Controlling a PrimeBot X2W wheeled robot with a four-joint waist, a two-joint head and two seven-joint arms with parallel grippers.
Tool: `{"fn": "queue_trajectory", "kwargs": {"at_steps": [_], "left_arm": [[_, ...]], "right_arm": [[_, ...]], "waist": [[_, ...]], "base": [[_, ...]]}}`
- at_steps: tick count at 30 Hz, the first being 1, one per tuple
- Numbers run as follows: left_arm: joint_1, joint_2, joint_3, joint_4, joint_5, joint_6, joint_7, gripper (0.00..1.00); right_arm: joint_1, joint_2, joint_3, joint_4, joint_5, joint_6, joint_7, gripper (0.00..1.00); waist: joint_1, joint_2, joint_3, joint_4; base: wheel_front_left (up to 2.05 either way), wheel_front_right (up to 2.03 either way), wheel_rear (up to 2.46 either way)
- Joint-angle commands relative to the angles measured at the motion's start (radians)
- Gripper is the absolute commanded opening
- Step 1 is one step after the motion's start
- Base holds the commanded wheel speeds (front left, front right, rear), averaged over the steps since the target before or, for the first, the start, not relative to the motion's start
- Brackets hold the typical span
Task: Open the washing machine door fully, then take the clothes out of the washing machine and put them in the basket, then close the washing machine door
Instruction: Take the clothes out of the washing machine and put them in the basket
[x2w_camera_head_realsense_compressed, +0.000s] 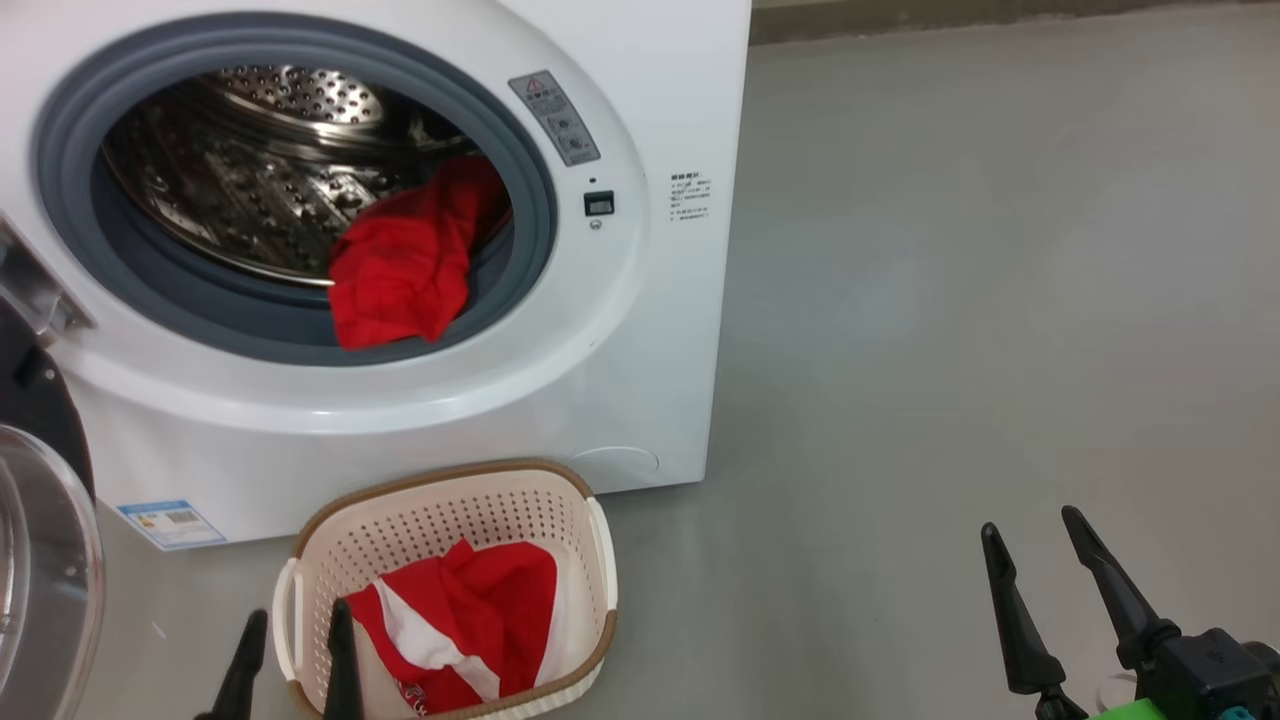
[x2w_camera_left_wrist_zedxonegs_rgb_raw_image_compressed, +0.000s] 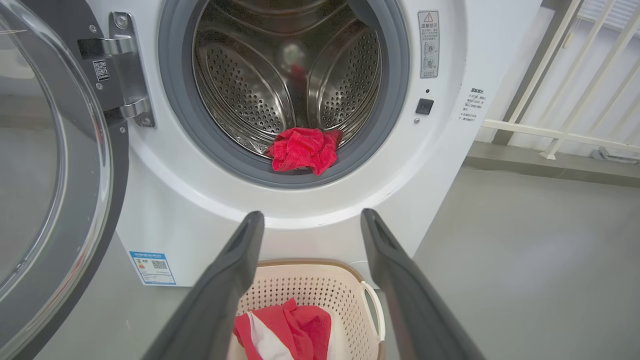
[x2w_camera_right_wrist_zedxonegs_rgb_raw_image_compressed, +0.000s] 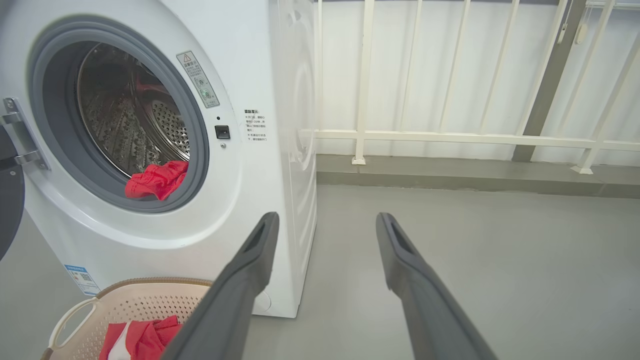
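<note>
Door (x2w_camera_head_realsense_compressed: 40, 560) stands open at the washer's (x2w_camera_head_realsense_compressed: 640, 330) 9 o'clock. One red garment (x2w_camera_head_realsense_compressed: 405, 265) droops over the ring (x2w_camera_head_realsense_compressed: 250, 335) at 5 o'clock, and a second garment (x2w_camera_head_realsense_compressed: 470, 610) lies in the basket (x2w_camera_head_realsense_compressed: 440, 482) at 6. Left jaws apart above the basket; right jaws apart, over the floor (x2w_camera_head_realsense_compressed: 950, 300) at 4 o'clock.

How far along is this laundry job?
Done: black-rimmed glass door open; a red-and-white garment lies in the cream perforated basket. In hand: nothing; left gripper and right gripper open, empty. Left: red garment on the grey rubber ring, then closing the door.
</note>
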Motion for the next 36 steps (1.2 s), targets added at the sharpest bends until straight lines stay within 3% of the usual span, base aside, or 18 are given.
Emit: {"fn": "queue_trajectory", "kwargs": {"at_steps": [1, 24, 36], "left_arm": [[-0.064, 0.006, 0.031, -0.024, -0.010, -0.007, -0.012, 1.00], [-0.374, 0.054, 0.042, 0.015, -0.024, -0.013, 0.028, 1.00], [-0.610, 0.091, 0.035, 0.133, -0.020, -0.027, 0.054, 1.00]], "right_arm": [[-0.046, -0.015, 0.031, -0.028, 0.004, 0.006, -0.006, 1.00], [-0.156, -0.015, 0.056, -0.038, 0.020, 0.006, -0.006, 1.00], [-0.200, -0.015, 0.080, -0.026, 0.048, 0.006, -0.006, 1.00]], "waist": [[0.0000, 0.0000, 0.027, 0.001], [0.0000, 0.0000, 0.263, -0.021], [0.0000, 0.0000, 0.336, -0.061]], "base": [[0.00, 0.00, 0.00], [0.00, 0.00, 0.00], [0.00, 0.00, 0.00]]}}
